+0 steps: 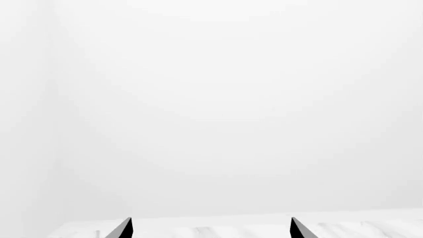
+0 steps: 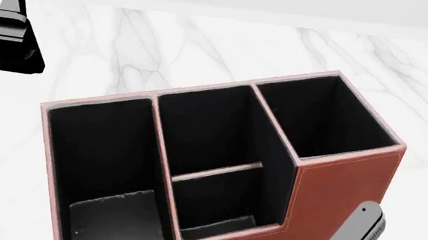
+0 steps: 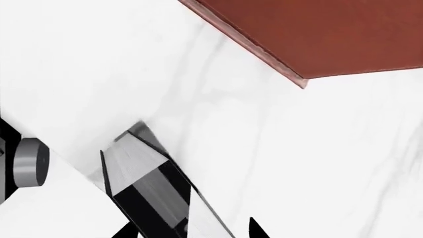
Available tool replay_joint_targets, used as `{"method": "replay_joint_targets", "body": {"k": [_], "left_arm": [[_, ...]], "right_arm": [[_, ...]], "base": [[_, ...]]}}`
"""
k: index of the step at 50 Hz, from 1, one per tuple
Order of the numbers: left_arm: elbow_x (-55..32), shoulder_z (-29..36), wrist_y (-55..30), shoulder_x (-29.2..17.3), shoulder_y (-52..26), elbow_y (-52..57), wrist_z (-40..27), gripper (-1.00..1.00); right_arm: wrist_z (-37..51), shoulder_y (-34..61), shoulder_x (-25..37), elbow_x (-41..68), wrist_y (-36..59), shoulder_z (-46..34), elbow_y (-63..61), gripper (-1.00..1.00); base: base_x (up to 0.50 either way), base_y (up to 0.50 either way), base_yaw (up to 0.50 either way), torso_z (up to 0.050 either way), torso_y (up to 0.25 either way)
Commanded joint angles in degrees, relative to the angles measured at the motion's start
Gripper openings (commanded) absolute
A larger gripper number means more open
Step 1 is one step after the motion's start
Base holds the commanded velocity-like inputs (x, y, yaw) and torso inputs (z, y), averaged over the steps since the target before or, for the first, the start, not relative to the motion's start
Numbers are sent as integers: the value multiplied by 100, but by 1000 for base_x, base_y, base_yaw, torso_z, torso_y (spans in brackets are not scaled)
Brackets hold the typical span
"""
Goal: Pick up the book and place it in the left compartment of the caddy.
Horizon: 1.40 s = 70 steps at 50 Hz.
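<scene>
White marble counter [image 2: 206, 41]: book [image 2: 112, 220] still outside caddy, between right jaw's fingers; left jaw wide, empty; next, lift book and carry it to caddy's left compartment.

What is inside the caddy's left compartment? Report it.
The left compartment of the caddy shows black lining and a grey patch at its floor; no distinct object is clear. Its front wall hides the nearest floor.

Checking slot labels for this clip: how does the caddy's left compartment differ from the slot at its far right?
The left compartment is long and narrow, while the square slot is squarish. The left compartment sits behind the lower part of the caddy's stepped front wall; the square slot sits behind the taller part. Both are black-lined, undivided and have reddish-brown rims.
</scene>
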Motion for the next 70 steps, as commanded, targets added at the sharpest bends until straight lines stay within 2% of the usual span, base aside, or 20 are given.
{"method": "replay_joint_targets", "body": {"k": [1, 10, 25, 31, 33, 56, 63, 70], "left_arm": [[-30, 4, 32, -24, 26, -15, -24, 100], [-59, 13, 25, -30, 13, -8, -53, 100], [-99, 41, 44, -48, 18, -3, -96, 100], [-102, 50, 80, -57, 22, -48, -109, 100], [-108, 48, 80, -57, 22, -49, -117, 100], [-172, 36, 84, -94, 13, -61, -182, 100], [-170, 59, 89, -107, -29, -99, -214, 100], [-152, 115, 137, -119, -27, -127, -246, 100]], "right_arm": [[-364, -577, -48, 115, -149, -95, -69, -100], [-13, -660, -101, 598, -482, 392, 59, -100], [243, -835, -169, 1033, -782, 720, 125, -100], [1137, -895, -174, 1961, -1541, 1618, 678, -100], [1724, -831, -267, 2863, -1329, 1851, 1112, -100], [1964, -692, -344, 3151, -1097, 1878, 991, -100], [2617, -60, -290, 3803, -728, 2142, 500, -100], [3000, 434, -660, 4162, -677, 2340, 518, -100]], "base": [[0, 0, 0, -10, 0], [1, 0, 3, -2, 0], [1, 1, 5, -1, 0], [2, 1, 3, -2, 0], [0, 0, 0, 0, 0], [0, 0, 0, 0, 0], [0, 0, 0, 0, 0], [0, 0, 0, 0, 1]]}}
